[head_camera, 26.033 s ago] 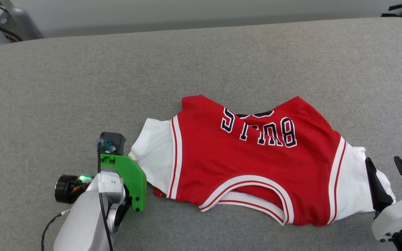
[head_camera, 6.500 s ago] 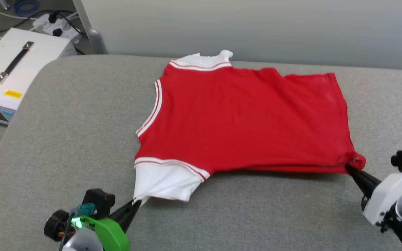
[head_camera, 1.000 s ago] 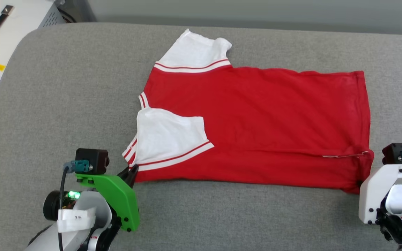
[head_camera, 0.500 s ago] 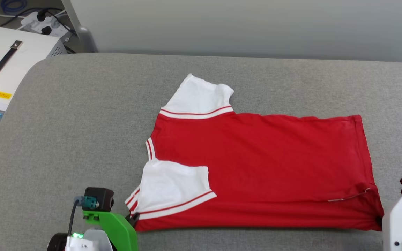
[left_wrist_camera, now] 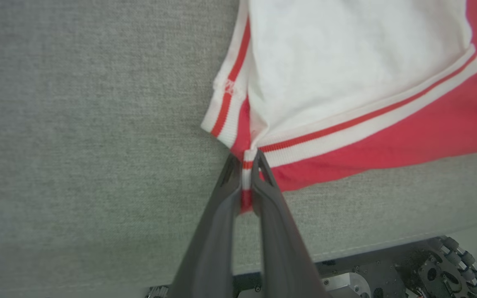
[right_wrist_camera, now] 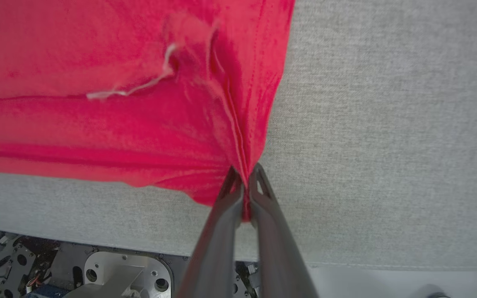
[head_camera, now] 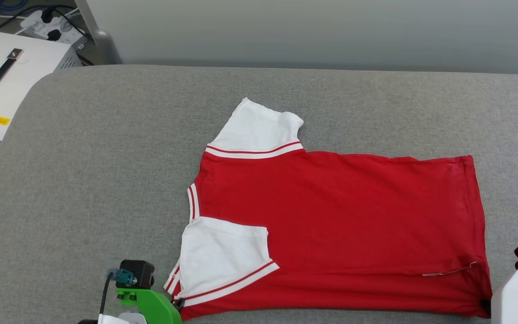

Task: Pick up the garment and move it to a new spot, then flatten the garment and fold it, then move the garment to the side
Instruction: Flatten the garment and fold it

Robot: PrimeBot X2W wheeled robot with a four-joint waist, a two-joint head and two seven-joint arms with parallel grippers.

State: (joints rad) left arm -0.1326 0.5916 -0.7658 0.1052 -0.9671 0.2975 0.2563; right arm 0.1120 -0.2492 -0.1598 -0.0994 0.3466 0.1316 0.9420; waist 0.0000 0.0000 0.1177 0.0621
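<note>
Grey cloth covers the desk, which runs back to a plain pale wall; a white case with a black handle sits off its far left corner.

On the desk the garment lies spread with its plain red side up, neck end toward the robot's left and hem toward its right. Its far sleeve points toward the wall. The near sleeve is turned in over the red body, and no print shows.

It looks thin, light and limp, a knit that will likely sag between two holds and stretch if pulled hard. Nothing about it seems fragile or slippery. The best places to hold it are probably the corners and the striped trim, where doubled cloth gives the fingers something to bite on.

The left tool is pinched tight on a tab of striped trim at the near-left corner, just below the turned-in sleeve. The right tool is clamped just as tightly on the near-right hem corner, where the cloth bunches into pleats beside a loose white thread.

Both holds sit on the edge nearest the robot — the rest of the shirt lies flat on the desk beyond them.
</note>
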